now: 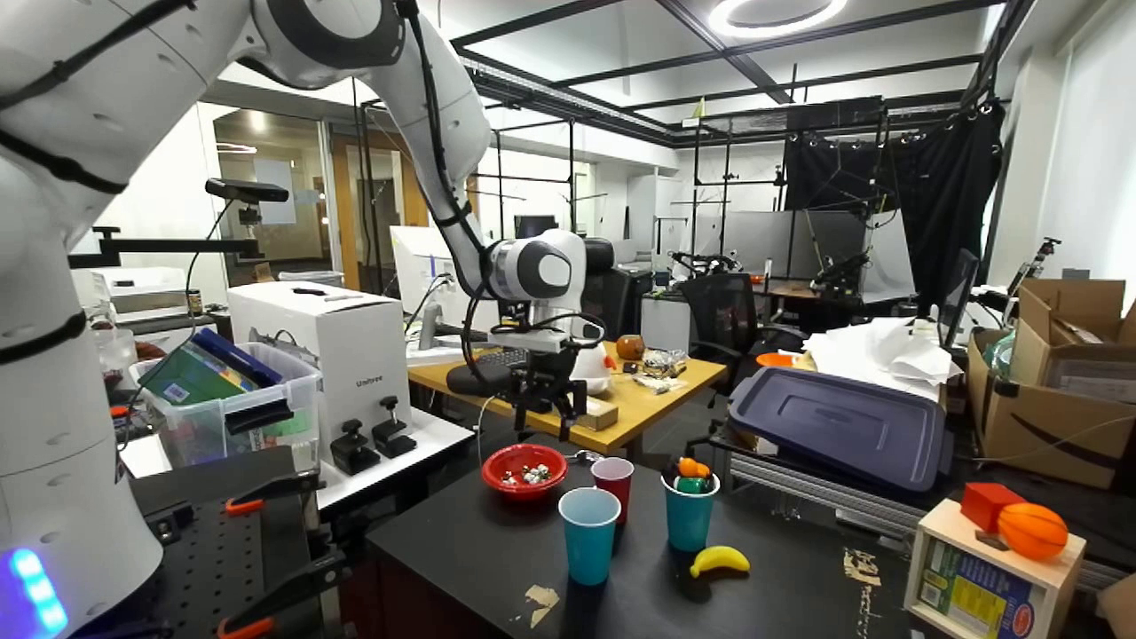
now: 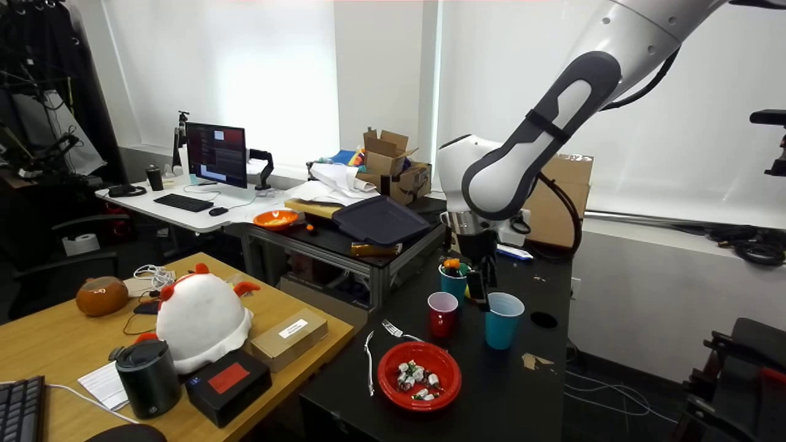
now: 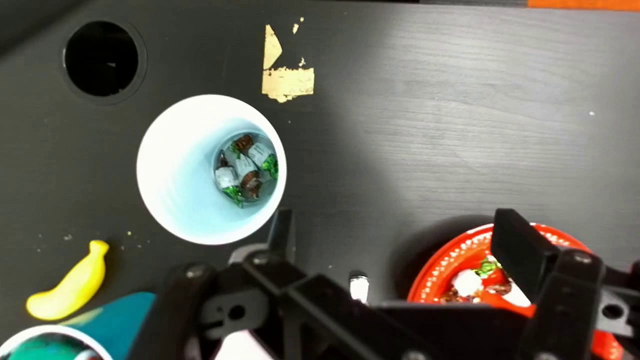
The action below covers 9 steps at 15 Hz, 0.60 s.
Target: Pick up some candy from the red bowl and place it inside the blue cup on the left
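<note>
Wrist view shows my gripper [image 3: 395, 222] with jaws wide and empty, candy [image 3: 246, 167] inside the blue cup [image 3: 175, 170], more in the red bowl [image 3: 440, 265], so placing looks done and I'd next retreat clear.

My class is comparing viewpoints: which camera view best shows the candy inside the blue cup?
The wrist view: it looks down into the blue cup, showing the wrapped candy at its bottom. In both exterior views, the cup's wall hides that candy.
</note>
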Available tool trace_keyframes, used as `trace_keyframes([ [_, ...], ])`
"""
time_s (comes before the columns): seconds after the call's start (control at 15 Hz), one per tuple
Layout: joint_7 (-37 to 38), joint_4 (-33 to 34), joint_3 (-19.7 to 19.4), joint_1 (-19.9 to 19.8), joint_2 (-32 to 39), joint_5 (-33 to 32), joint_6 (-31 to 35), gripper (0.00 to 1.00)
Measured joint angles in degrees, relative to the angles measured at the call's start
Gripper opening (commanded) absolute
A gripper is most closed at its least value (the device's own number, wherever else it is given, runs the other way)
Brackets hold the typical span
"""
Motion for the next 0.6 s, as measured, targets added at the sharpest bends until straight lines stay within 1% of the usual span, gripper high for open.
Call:
trace_keyframes([
  [0.27, 0.61, -0.29, 0.99, 5.54, -6.2, -3.31, -9.11, 1.0],
  [0.4, 0.89, -0.26, 1.94, 6.79, -9.71, -3.5, -13.15, 1.0],
  [0.6, 0.93, -0.24, 3.48, 7.08, -14.85, -3.48, -17.67, 1.0],
])
